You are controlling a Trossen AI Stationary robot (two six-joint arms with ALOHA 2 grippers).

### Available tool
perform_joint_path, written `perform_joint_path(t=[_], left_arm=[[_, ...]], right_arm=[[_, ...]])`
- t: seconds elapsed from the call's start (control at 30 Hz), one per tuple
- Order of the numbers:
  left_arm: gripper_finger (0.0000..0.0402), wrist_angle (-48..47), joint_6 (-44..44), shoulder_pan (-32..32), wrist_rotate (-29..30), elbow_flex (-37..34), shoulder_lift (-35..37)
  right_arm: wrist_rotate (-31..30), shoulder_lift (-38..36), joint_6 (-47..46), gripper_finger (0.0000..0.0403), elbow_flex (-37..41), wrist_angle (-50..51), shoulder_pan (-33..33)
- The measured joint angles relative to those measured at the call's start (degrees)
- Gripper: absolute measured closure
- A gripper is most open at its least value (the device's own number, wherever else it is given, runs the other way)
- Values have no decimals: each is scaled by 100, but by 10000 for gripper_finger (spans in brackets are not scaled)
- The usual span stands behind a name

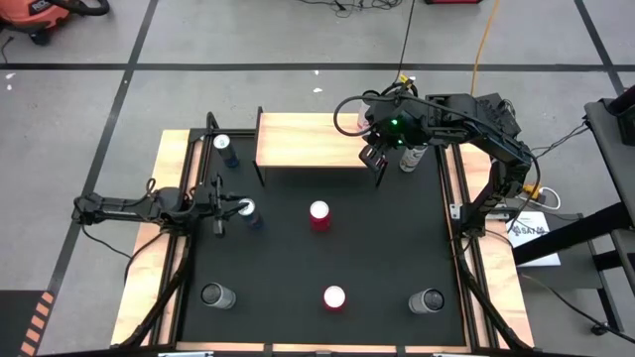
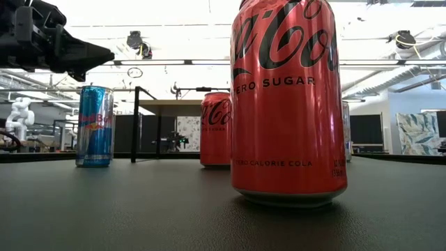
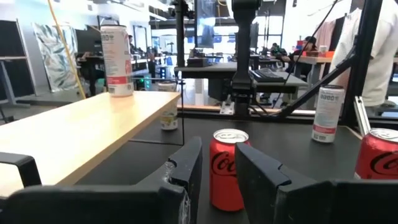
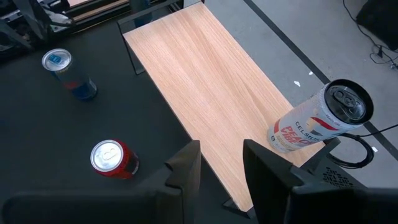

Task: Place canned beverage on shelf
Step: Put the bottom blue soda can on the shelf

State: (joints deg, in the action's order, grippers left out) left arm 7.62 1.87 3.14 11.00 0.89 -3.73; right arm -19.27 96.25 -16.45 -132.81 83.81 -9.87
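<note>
The shelf [image 1: 313, 139] stands at the far side of the black bench [image 1: 397, 248], and one white can [image 4: 317, 124] is upright on it, near the corner. The right gripper [image 4: 221, 155] hovers over that end of the board, the white can just to one side of its jaws. The jaws are parted by a narrow gap with nothing between them. Another pale can [image 1: 412, 157] waits on the bench just past the shelf's end, below the right arm. Across the bench the left gripper [image 3: 217, 155] is raised, jaws a little apart and empty. A red cola can [image 3: 227, 168] stands straight ahead of them, well clear, and a blue can [image 1: 248, 211] is close by them.
</note>
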Motion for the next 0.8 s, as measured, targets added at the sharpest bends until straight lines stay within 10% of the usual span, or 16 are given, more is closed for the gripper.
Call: perform_joint_path(t=[0.47, 0.8], left_arm=[[289, -76, -298, 0, 294, 0, 0], [131, -87, -242, 0, 182, 0, 0]], right_arm=[[-1, 0, 2, 296, 0, 0, 0], [0, 0, 2, 296, 0, 0, 0]])
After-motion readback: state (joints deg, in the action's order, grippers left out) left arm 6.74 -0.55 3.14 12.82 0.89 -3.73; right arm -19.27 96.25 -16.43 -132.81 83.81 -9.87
